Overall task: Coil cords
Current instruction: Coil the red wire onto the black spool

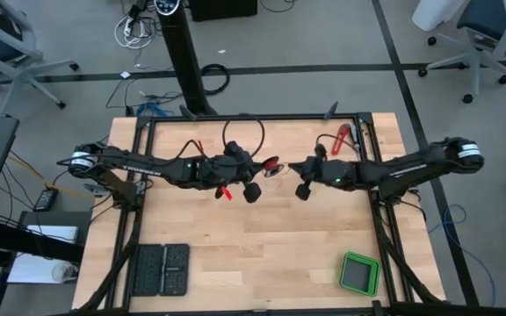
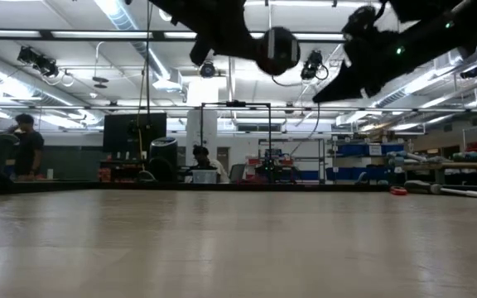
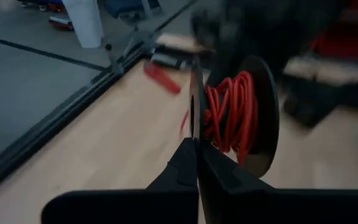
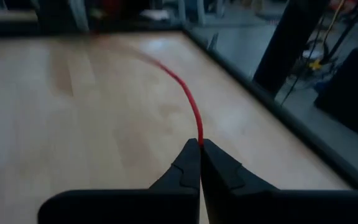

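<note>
Above the table's middle, a spool [image 3: 244, 115] wound with red wire [image 3: 229, 118] was pinched by its flange in the closed left gripper [image 3: 196, 140]. The wire's free run was clamped in the right gripper [image 4: 200, 144]. Steady tension would keep the turns neat.

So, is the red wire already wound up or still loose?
Mostly wound: red wire sits coiled on a dark spool; one free strand runs to the right gripper.

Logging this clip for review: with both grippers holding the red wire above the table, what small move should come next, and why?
Probably another wrap: the right gripper, shut on the free end of the red wire, should carry it around the spool once more. The left gripper pinches the spool's rim, where red turns already sit, and a loose stretch still runs out between the arms.
</note>
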You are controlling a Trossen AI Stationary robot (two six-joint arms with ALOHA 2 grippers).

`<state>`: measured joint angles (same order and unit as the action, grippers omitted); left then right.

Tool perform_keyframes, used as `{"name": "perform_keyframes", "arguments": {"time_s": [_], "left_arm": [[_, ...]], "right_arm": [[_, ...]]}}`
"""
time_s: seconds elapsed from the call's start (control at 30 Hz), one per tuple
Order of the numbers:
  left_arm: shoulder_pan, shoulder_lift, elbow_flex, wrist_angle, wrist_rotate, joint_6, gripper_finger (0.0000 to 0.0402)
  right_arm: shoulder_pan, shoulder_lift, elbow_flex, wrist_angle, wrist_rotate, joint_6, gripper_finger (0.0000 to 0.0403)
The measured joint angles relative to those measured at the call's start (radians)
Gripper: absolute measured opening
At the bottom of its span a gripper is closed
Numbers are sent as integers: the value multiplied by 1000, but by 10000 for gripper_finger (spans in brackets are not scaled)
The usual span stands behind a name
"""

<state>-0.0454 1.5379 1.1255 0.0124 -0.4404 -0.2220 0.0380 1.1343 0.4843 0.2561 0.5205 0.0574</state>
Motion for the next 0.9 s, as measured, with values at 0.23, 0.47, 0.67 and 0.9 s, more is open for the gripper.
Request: {"name": "perform_keyframes", "arguments": {"time_s": [0.23,0.47,0.67,0.9], "left_arm": [[20,0,0,-108,-11,36,1],[26,0,0,-111,-27,36,1],[26,10,0,-106,-27,35,1],[26,13,0,-84,-27,6,1]], "right_arm": [[25,-167,0,-25,37,-41,0],[64,-203,29,-13,35,-42,0],[113,-90,107,78,33,-60,0],[159,81,226,114,33,-120,0]]}}
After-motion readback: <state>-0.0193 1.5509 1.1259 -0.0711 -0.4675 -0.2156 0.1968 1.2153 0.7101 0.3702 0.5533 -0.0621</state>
